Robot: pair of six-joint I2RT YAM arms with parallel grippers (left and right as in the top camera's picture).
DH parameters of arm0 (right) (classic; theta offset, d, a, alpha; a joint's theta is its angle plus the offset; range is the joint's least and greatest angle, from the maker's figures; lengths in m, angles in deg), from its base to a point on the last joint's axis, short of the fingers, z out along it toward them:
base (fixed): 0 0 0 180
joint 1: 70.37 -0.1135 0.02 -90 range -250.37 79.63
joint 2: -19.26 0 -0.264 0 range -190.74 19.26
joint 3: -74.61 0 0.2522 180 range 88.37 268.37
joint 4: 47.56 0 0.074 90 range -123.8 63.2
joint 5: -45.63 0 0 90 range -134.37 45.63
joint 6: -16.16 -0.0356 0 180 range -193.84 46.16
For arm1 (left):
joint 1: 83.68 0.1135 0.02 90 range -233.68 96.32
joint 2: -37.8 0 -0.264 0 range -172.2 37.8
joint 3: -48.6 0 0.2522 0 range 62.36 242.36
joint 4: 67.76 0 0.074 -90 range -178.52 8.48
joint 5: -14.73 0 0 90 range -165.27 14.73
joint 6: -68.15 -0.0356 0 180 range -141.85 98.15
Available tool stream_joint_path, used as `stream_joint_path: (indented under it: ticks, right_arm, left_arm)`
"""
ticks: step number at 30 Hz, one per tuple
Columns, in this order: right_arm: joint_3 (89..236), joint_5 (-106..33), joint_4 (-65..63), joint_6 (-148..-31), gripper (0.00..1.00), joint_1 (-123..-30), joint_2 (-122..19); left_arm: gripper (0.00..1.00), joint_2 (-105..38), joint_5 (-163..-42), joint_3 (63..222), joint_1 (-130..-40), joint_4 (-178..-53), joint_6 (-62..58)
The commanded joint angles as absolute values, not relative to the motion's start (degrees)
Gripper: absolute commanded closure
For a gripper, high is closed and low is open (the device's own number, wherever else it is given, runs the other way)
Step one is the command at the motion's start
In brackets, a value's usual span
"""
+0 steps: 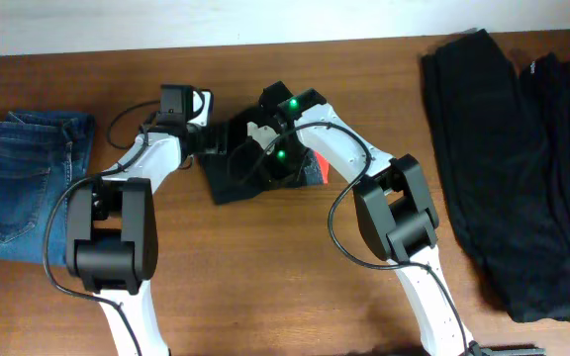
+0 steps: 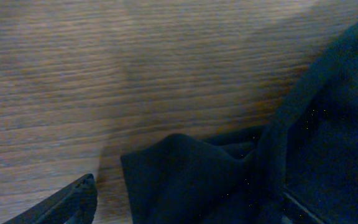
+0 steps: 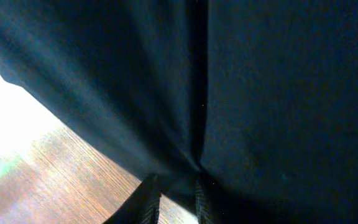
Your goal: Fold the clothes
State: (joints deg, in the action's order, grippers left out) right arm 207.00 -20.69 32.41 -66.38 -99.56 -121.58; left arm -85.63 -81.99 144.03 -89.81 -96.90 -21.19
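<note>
Two grippers work the black trousers, which lie bunched at the middle of the table. The right gripper pinches a ridge of cloth between narrow fingers, and the left gripper gapes wide over a loose corner. The left should probably close on that corner, then both lift evenly so the fold lands square.

Your left arm and right arm both stretch forward and lean inward, so the wrists nearly meet. Your left pincer sits low with its jaws spread wide. Your right pincer has its fingers drawn close together, nipping a fold of the black trousers.
</note>
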Motion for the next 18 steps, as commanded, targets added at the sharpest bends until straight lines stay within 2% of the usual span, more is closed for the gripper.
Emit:
stream_joint_path:
  ticks: [1,4,10,16,17,18]
  right_arm:
    - [206.0,-21.0,32.8,-66.8,0.75,-99.9,-122.0]
    - [206.0,-21.0,32.7,-66.8,0.75,-99.9,-122.0]
    - [206.2,-21.0,32.1,-66.8,0.75,-99.4,-121.9]
    - [212.8,-21.0,35.7,-67.3,0.75,-94.2,-120.2]
    - [215.7,-21.0,37.5,-67.3,0.74,-92.2,-119.8]
    - [217.6,-21.0,38.8,-67.2,0.71,-90.9,-119.6]
  left_arm:
    - [0.17,-88.3,-73.4,143.8,-88.0,-97.6,-21.0]
    - [0.13,-88.3,-74.1,143.8,-88.0,-98.2,-21.0]
    - [0.13,-88.3,-75.1,143.8,-88.0,-103.1,-21.0]
    - [0.14,-88.3,-75.0,143.8,-88.0,-111.3,-21.0]
    - [0.24,-88.3,-75.0,143.8,-88.0,-114.9,-21.0]
    - [0.29,-88.3,-75.0,143.8,-88.0,-116.8,-21.0]
